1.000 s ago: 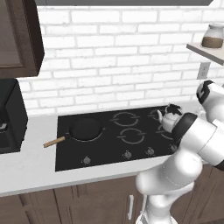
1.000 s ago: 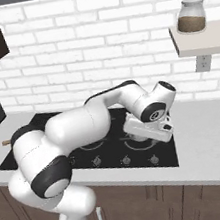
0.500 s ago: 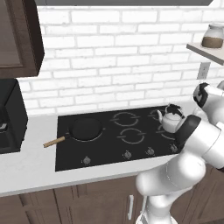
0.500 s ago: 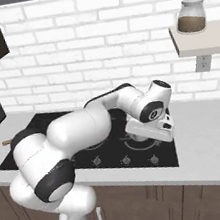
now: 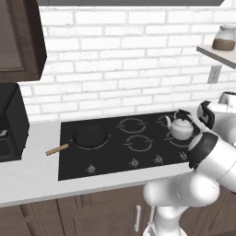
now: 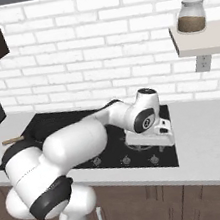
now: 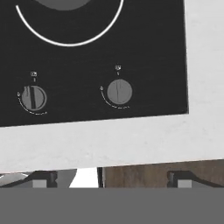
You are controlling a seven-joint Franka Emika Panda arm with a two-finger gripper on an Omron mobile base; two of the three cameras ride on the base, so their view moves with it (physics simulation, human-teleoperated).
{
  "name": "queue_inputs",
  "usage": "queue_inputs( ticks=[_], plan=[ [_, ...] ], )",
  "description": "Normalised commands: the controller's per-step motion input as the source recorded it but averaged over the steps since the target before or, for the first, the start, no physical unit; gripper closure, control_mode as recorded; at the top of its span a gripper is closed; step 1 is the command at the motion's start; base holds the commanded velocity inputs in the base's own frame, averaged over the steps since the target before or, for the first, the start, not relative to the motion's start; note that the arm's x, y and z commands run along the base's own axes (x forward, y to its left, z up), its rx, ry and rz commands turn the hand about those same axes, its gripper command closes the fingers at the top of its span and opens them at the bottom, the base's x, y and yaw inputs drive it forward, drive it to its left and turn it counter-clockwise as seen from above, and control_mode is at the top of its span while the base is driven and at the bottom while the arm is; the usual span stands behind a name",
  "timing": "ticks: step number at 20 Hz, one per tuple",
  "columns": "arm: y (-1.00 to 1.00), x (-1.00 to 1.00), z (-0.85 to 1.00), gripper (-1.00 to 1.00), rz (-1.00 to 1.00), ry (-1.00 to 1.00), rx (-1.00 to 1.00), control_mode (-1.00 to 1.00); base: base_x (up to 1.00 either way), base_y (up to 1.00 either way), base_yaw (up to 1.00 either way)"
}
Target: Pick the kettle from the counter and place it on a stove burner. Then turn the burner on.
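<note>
- Well, my gripper (image 7: 109, 177) hangs with its jaws spread wide, holding nothing, above the front edge of the cooktop (image 7: 144, 52).
- Below me sit two knobs (image 7: 119, 92), near the counter (image 7: 131, 140).
- The kettle (image 5: 180, 127) stands on a right-hand burner (image 5: 177, 138).

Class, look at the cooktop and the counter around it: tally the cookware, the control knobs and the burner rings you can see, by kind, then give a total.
Kettle: 1
Frying pan: 1
Control knobs along the cooktop's front edge: 5
Burner rings in plain sight: 2
Total: 9
</note>
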Motion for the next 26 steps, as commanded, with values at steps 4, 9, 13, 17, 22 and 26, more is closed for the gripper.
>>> queue_inputs(
  ticks=[4,9,13,17,22,26],
  plan=[
    [-0.01,-0.08,0.0,-1.0,0.12,0.03,0.0,-1.0,0.0,0.0,0.0],
    [-0.03,0.0,-0.11,-1.0,0.19,0.01,0.0,-1.0,0.0,0.0,0.0],
    [0.0,0.0,-0.24,-1.0,0.17,0.0,0.0,-1.0,0.0,0.0,0.0],
    [-0.02,0.21,-0.25,-1.0,0.1,0.0,0.03,-1.0,0.0,0.0,0.0],
    [0.0,0.28,-0.18,-1.0,0.01,0.0,0.04,-1.0,0.0,0.0,0.0],
    [-0.02,0.16,-0.11,-1.0,0.0,0.0,0.01,-1.0,0.0,0.0,0.0]
  ],
)
